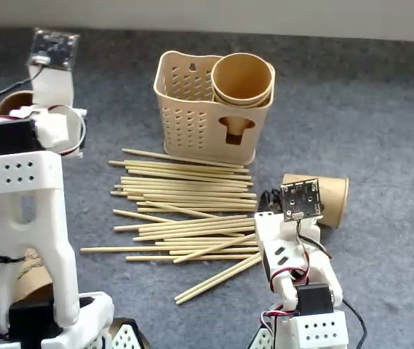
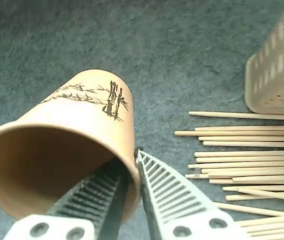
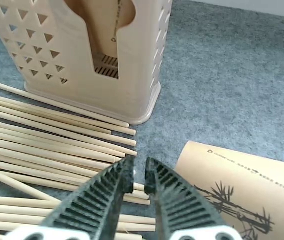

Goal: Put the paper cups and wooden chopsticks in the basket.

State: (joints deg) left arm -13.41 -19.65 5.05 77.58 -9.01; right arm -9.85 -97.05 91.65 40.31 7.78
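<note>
A paper cup (image 2: 77, 135) with a bamboo print hangs tilted above the grey carpet, far left of the basket (image 1: 192, 116). My left gripper (image 2: 132, 161) is shut on its rim, one finger inside and one outside. The same cup (image 1: 10, 102) peeks out behind the left arm in the high view. Stacked paper cups (image 1: 241, 78) stand in the basket. Wooden chopsticks (image 1: 192, 211) lie in a loose pile in front of it. My right gripper (image 3: 139, 177) hovers over the pile's right end, shut on nothing. Another cup (image 1: 330, 198) lies on its side just right of it.
One more brown cup (image 1: 28, 280) shows behind the left arm's base at the lower left. The basket's perforated wall (image 3: 57, 50) stands close ahead of the right gripper. Bare carpet stretches right of the basket and cup.
</note>
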